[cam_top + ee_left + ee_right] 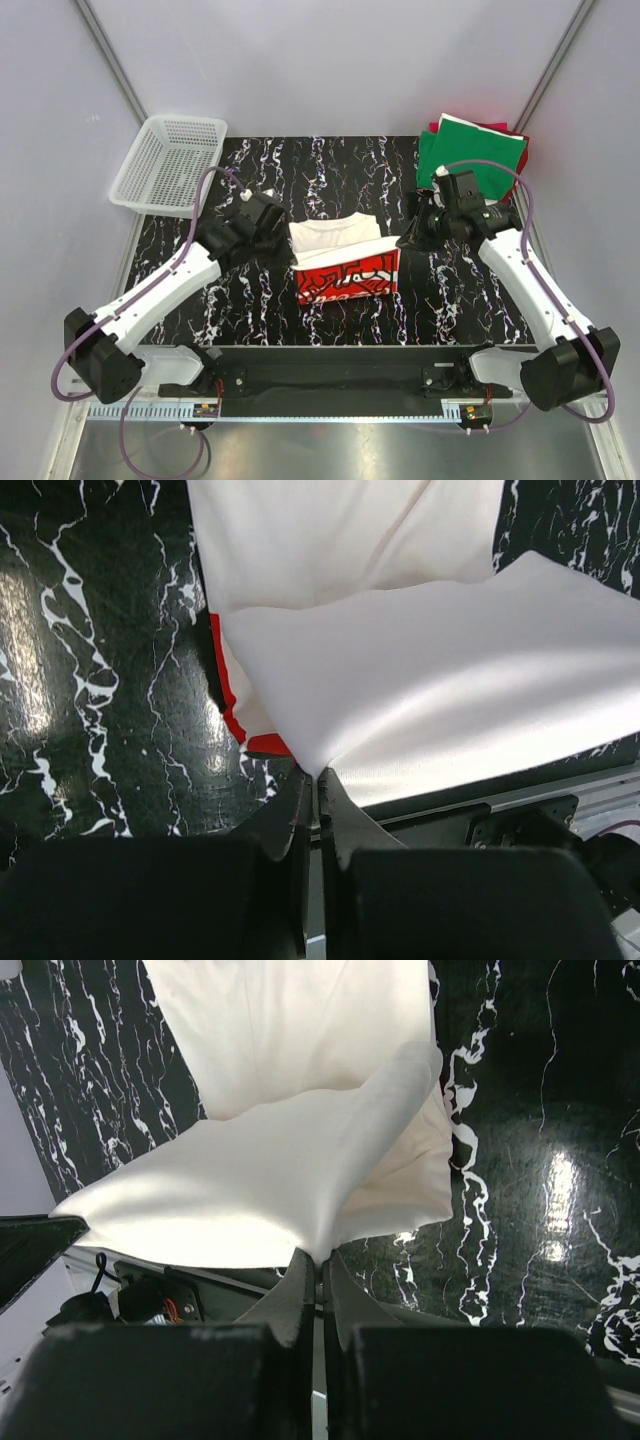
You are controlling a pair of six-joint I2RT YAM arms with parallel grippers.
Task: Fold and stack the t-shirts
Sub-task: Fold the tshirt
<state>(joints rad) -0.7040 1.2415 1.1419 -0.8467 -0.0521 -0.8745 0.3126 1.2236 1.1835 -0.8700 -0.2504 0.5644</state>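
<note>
The cream-white t-shirt (330,238) lies mid-table, with its near part lifted so the large red print (346,279) faces the arms. My left gripper (283,232) is shut on the shirt's left edge. In the left wrist view the cloth (430,680) fans out from the pinched fingertips (316,775), and a red strip (232,705) shows beneath. My right gripper (408,238) is shut on the right edge. Its wrist view shows the fabric (270,1180) bunched into the closed tips (320,1258). A green t-shirt (470,155) lies folded on a red one (522,160) at the back right.
A white mesh basket (170,160) stands at the back left corner of the black marbled table (250,300). Pale walls close in the sides and back. The arm bases and a mounting rail (330,380) run along the near edge.
</note>
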